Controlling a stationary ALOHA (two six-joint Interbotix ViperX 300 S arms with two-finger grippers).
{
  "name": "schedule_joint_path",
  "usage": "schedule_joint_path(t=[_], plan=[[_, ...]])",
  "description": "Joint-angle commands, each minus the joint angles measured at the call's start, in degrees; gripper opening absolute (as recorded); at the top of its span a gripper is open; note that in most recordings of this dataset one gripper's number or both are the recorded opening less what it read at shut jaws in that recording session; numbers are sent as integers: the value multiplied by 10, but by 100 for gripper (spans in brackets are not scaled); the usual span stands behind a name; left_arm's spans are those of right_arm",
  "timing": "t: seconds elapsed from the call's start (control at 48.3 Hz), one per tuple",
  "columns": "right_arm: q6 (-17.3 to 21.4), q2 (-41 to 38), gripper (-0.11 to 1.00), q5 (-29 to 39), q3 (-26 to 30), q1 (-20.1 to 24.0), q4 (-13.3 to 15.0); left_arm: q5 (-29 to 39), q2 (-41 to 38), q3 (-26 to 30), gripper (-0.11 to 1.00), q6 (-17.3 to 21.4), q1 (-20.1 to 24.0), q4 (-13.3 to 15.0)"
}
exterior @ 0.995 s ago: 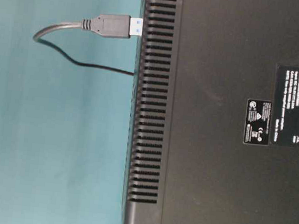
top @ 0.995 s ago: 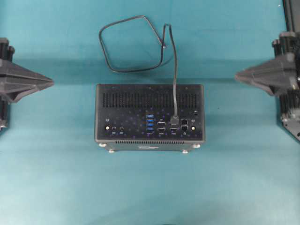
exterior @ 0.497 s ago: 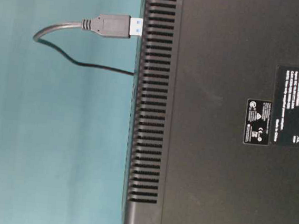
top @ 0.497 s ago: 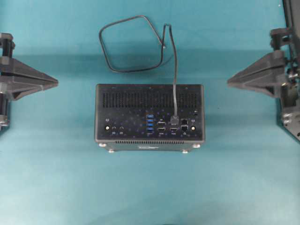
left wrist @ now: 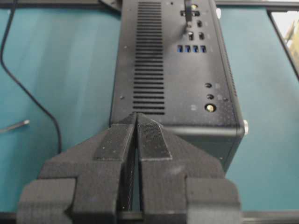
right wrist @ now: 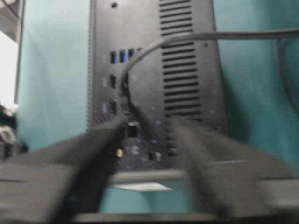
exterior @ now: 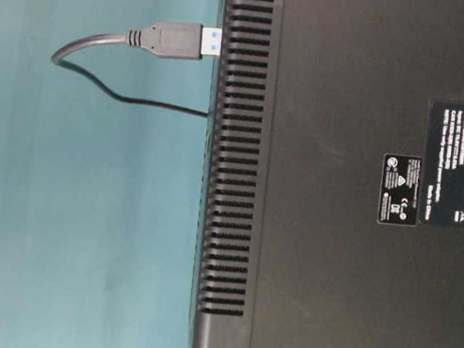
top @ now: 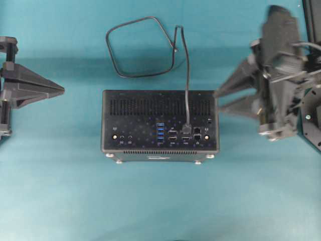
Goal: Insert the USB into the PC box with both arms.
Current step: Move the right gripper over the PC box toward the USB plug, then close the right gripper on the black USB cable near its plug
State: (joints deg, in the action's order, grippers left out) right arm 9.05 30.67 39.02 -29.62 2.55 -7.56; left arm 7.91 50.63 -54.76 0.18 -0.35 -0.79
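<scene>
Since a second ago, the right gripper [top: 216, 99] has swung in from the side toward the PC box [top: 160, 121], and its two pointy fingers [top: 235, 79] have spread apart. They were pressed together before. Now they stand wide open with nothing between them. Their tips sit right by the right edge of the PC box, near its far corner. The right arm looks blurry in the overhead view and in its own wrist view.

On the other side, the left gripper [top: 63, 90] has crept a little closer to the PC box but is still well apart from it, off to its left. Its fingers [left wrist: 116, 142] are pressed together, tip to tip, and it holds nothing.

The PC box has not moved. It sits on the blue-green table [top: 160, 201] with its ports facing up. The USB [top: 187, 128] plug stands upright on top of the PC box, close to the ports right of the four blue ones. Its thin black cable runs up over the vent slots, off the far edge of the PC box, and curls in a big loop on the table behind it. In the table-level view the plug [exterior: 172, 40] is just beside the PC box, with its blue tip against the box's face.
</scene>
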Motion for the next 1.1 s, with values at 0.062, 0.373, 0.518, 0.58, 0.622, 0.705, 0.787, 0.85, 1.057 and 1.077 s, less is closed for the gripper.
schedule_joint_path(t=[0.062, 0.373, 0.518, 0.58, 0.622, 0.705, 0.787, 0.85, 1.057, 1.077], plan=[[35, -18, 88, 4, 23, 19, 0, -2, -7, 18, 0, 1, -2, -2], [38, -66, 87, -10, 33, 21, 2, 5, -11, 17, 0, 1, -2, -2], [36, -98, 87, 0, 47, 23, 2, 11, -11, 17, 0, 0, -2, -2], [35, -107, 87, 1, 51, 22, 2, 15, -10, 16, 0, 0, -2, -2], [35, -111, 86, 1, 54, 22, 3, 17, -10, 15, 0, 0, -2, -2], [35, -114, 86, 1, 56, 23, 3, 19, -9, 15, 0, 0, -2, -2], [35, -120, 85, 1, 59, 24, 3, 24, -8, 15, 0, 1, -2, -2], [35, -124, 83, 1, 60, 25, 3, 27, -8, 16, 0, 0, -2, -2], [33, -135, 77, 0, 61, 28, 3, 38, -7, 14, 0, 0, -2, -2], [32, -135, 77, -1, 61, 28, 3, 41, -8, 14, 0, 1, -2, -2]])
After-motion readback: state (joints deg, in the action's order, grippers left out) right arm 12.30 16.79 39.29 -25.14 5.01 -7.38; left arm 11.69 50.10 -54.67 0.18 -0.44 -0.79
